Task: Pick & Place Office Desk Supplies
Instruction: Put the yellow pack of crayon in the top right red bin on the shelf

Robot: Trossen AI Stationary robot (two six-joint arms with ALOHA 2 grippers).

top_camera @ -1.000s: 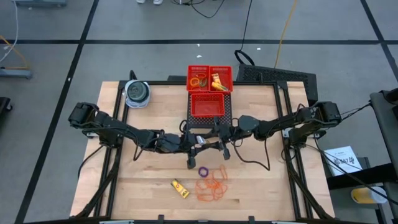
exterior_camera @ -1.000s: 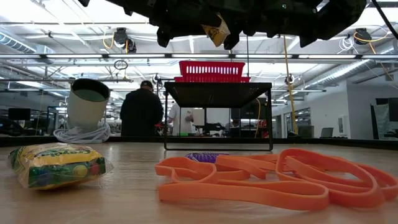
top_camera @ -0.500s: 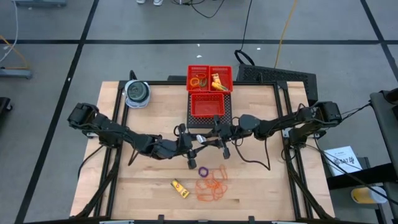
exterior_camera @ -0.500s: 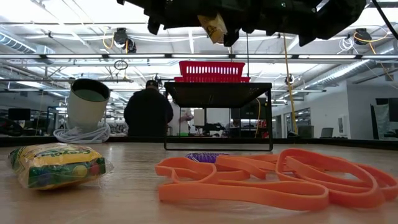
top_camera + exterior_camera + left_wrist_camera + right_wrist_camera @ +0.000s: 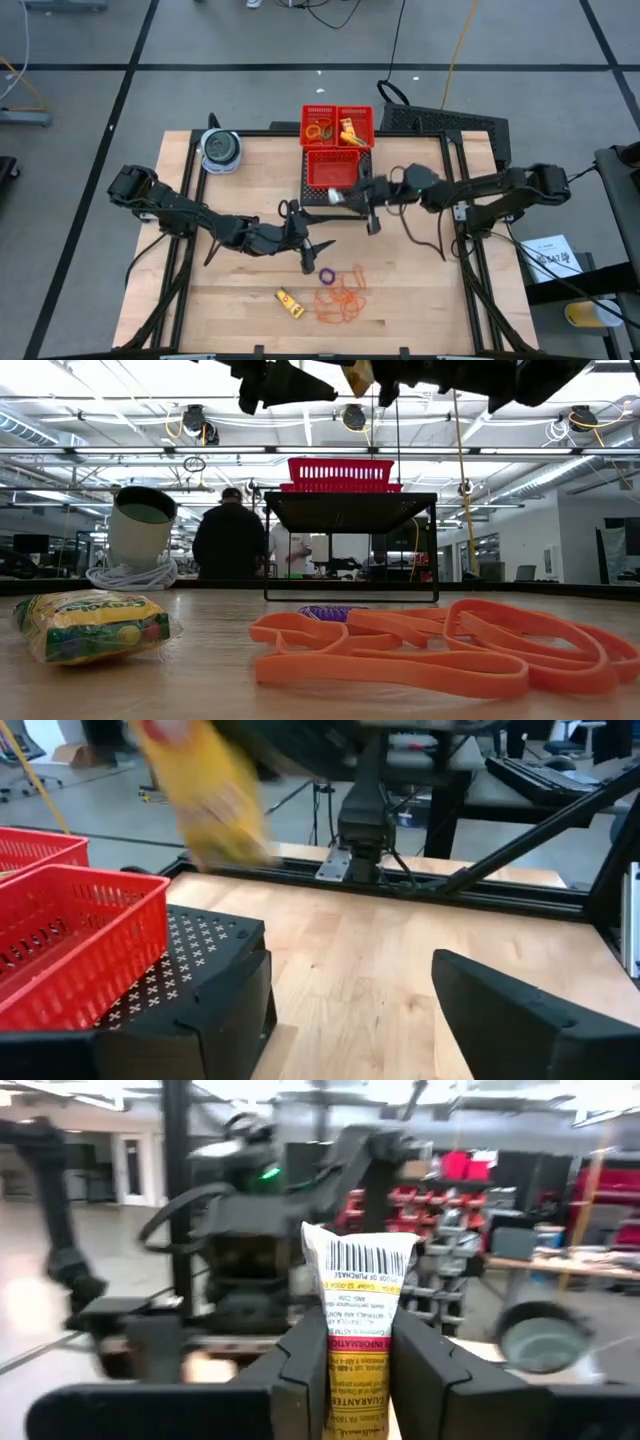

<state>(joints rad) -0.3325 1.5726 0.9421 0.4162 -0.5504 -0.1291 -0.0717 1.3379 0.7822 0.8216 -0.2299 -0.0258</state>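
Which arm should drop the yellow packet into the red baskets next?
The right. Its gripper is shut on the yellow packet and sits beside the red baskets; the left gripper is open and holds nothing.

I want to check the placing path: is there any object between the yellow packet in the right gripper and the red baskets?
Nothing visible. The right gripper holds the yellow packet beside the near red basket, with only open air between them.

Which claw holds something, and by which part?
The right claw grips a yellow packet across its lower half. The left claw is open and empty.
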